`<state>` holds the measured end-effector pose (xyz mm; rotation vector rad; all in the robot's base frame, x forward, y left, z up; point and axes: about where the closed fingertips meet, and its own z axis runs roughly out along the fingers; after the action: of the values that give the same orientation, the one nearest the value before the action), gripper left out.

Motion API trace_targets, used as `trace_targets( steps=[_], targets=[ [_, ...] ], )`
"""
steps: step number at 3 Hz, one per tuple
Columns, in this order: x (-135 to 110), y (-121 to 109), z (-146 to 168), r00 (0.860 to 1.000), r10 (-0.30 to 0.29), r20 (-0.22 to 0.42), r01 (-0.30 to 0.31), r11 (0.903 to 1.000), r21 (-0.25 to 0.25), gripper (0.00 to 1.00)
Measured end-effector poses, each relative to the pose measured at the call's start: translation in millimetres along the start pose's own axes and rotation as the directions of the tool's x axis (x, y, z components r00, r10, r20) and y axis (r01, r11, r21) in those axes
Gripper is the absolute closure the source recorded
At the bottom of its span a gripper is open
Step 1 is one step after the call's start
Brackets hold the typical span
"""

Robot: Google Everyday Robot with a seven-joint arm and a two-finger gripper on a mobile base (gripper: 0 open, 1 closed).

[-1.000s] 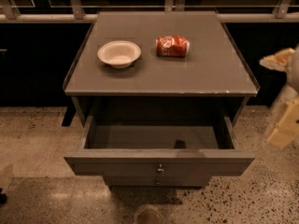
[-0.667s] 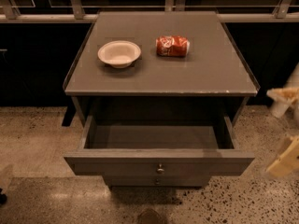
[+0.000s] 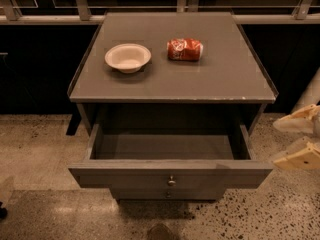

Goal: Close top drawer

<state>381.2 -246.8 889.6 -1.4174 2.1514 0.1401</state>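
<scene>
The top drawer (image 3: 125,175) of the grey cabinet is pulled far out, and its inside looks empty. Its flat front faces me with a small round metal knob (image 3: 171,180) at centre. My gripper (image 3: 301,138) is at the right edge of the view, level with the drawer's right front corner and a short gap away from it. Its two cream fingers (image 3: 299,157) are spread apart and hold nothing. The arm behind it is mostly out of view.
A white bowl (image 3: 127,57) and a crushed red can (image 3: 184,49) sit on the cabinet top (image 3: 225,79). A narrower drawer front (image 3: 150,194) shows just below the top drawer. Speckled floor lies around the cabinet, with a dark wall and rails behind.
My gripper has come down along the cabinet's right side to drawer height, and its fingers stand much closer together. The drawer has not moved.
</scene>
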Motion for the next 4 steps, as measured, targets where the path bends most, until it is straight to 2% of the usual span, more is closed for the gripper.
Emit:
trace_targets(
  steps=[2, 3, 4],
  targets=[
    [0.1, 0.0, 0.1, 1.000, 0.000, 0.000, 0.000, 1.0000, 0.000, 0.89],
    [24.6, 7.5, 18.3, 0.998, 0.051, 0.043, -0.051, 0.9987, -0.001, 1.00],
    [73.0, 20.5, 75.8, 0.977, 0.174, 0.124, -0.169, 0.9843, -0.050, 1.00]
  ],
)
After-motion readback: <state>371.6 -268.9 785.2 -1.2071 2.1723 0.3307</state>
